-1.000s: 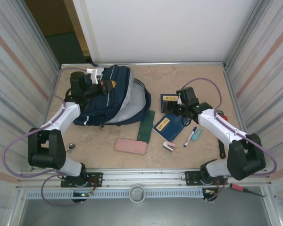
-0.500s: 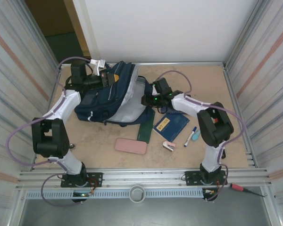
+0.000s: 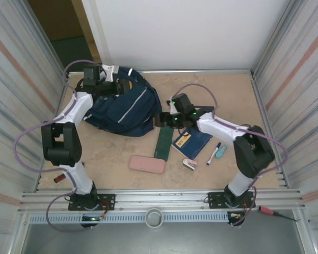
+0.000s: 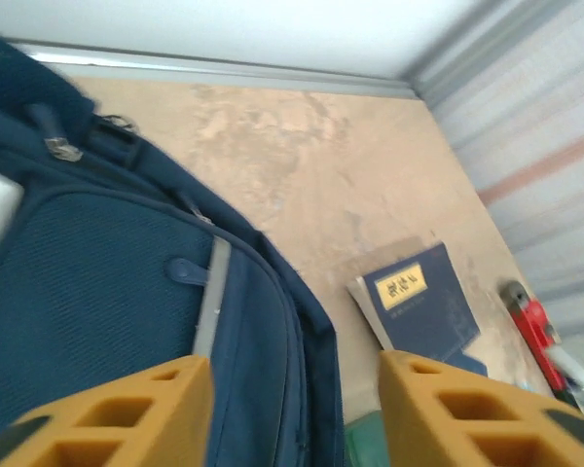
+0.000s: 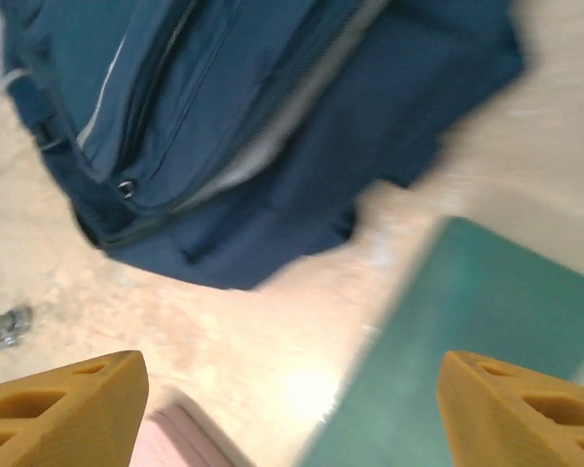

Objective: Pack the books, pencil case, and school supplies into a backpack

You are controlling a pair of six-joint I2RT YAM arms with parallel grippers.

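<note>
Orange-fingered and spread wide, my right tool (image 5: 292, 379) holds nothing. It hangs low over the bench (image 5: 273, 321), between the backpack (image 5: 224, 126) and the narrow green box (image 5: 487, 321), with the pink pencil case (image 5: 180, 438) on its near side. My left tool (image 4: 294, 375) is parted and empty too, above the backpack's top panel at the far left.

From above, the backpack lies slumped, and I can see no open mouth. It is soft and floppy, so I judge it needs pinching at a zip edge or top loop and lifting open.

Two books lie flat to the right of the green box. They look stiff, thin and light, and are each probably best taken by one edge. The marker (image 3: 214, 153), teal item (image 3: 221, 151) and pink-and-white item (image 3: 190, 165) sit beside them, small and likely to roll.
</note>
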